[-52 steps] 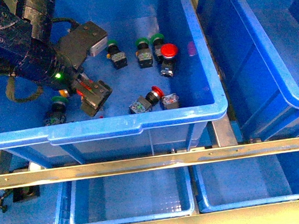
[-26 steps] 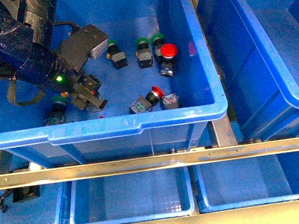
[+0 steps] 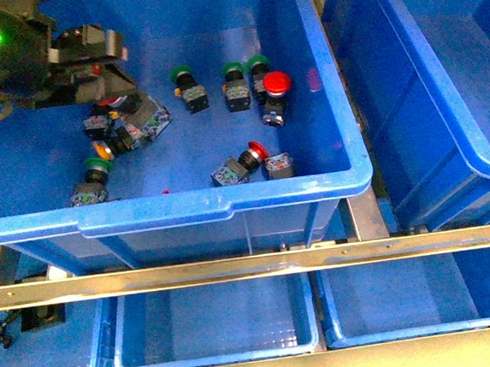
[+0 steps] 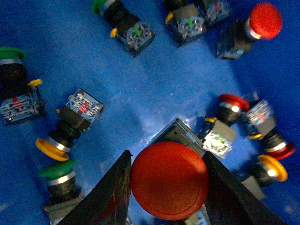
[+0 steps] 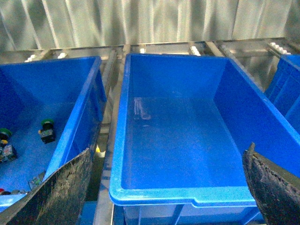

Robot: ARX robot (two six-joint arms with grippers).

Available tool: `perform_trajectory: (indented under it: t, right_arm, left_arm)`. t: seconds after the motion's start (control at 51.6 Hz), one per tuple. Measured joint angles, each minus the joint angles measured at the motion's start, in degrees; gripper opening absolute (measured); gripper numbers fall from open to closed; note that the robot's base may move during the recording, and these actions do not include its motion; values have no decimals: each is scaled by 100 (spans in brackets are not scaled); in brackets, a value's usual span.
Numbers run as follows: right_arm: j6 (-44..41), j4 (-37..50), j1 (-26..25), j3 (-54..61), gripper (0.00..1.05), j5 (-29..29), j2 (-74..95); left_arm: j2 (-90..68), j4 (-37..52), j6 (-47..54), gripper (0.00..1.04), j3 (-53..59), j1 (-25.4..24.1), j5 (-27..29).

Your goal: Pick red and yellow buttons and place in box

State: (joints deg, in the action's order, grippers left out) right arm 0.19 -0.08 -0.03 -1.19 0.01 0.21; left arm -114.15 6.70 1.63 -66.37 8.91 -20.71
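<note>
Drew left gripper (image 4: 166, 154) back from source tote's (image 3: 230, 204) front wall since a second ago. Clenched red button (image 4: 169, 183) between both fingers (image 4: 110, 197), cap touching each. Held right gripper (image 5: 168, 149) spread wide, box (image 5: 159, 194) lying beyond its fingertips.

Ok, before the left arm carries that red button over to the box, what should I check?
1. The red button sits between the jaws of the left gripper: ok, one jaw on each side of its cap.
2. Only one cap is between the jaws: ok.
3. The grip is firm enough to lift: cannot tell.
4. The box is ready: ok, nothing lies inside.
5. The right gripper is clear of the drop: cannot tell; it is open and faces the box.
</note>
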Motion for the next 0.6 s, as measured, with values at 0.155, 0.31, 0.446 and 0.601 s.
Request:
perform_trajectory:
  t: [0.155, 0.31, 0.446, 0.601]
  right_arm:
    - [0, 0, 0, 0, 98, -2, 0]
    - [0, 0, 0, 0, 98, -2, 0]
    - [0, 0, 0, 0, 98, 0, 0]
    - [0, 0, 0, 0, 98, -2, 0]
  left_arm:
    - [372, -133, -964, 36, 313, -262, -538]
    - [772, -197, -1840, 36, 599, -334, -1200]
    - [1150, -273, -2538, 36, 861, -238, -1663]
    - [1585, -227, -3493, 36, 1172, 225, -1849]
